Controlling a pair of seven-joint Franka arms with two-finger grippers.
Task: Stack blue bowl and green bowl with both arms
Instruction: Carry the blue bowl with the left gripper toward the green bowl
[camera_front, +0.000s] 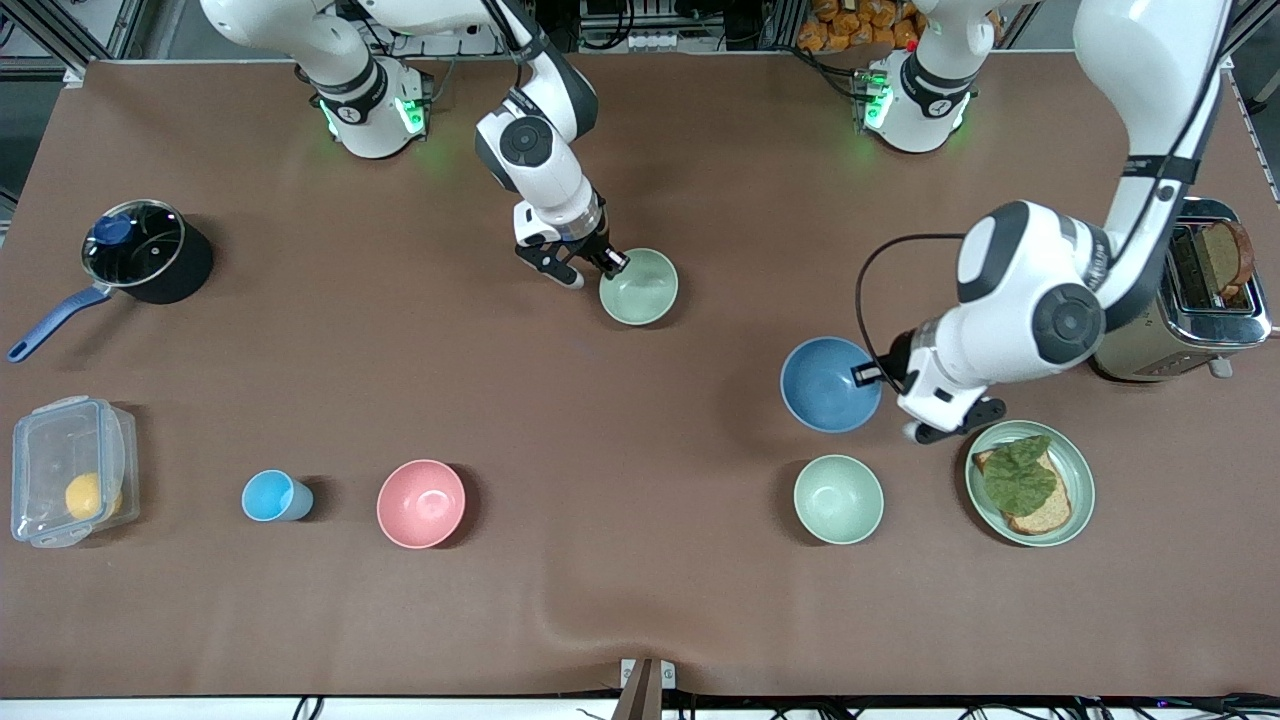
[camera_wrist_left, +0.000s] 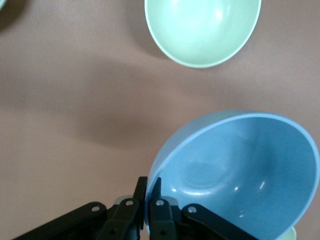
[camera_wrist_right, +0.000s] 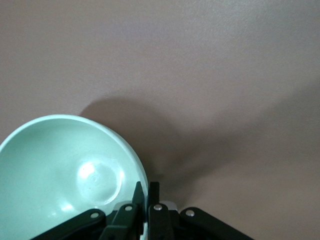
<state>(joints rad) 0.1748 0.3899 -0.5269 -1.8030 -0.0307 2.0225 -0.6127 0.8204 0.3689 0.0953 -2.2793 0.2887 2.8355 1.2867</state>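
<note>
While the left gripper (camera_wrist_left: 148, 200) pinches the round matte blue bowl's (camera_front: 829, 384) rim, the right gripper (camera_wrist_right: 145, 200) clamps the smooth green bowl's (camera_front: 640, 287).

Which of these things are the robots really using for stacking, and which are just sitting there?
In use:
- blue bowl, rim pinched by the left pincer
- green bowl, rim pinched by the right pincer

Just sitting there:
- mint bowl
- pink bowl
- light-blue cup
- plate of bread and lettuce
- toaster
- pot
- plastic box
</note>
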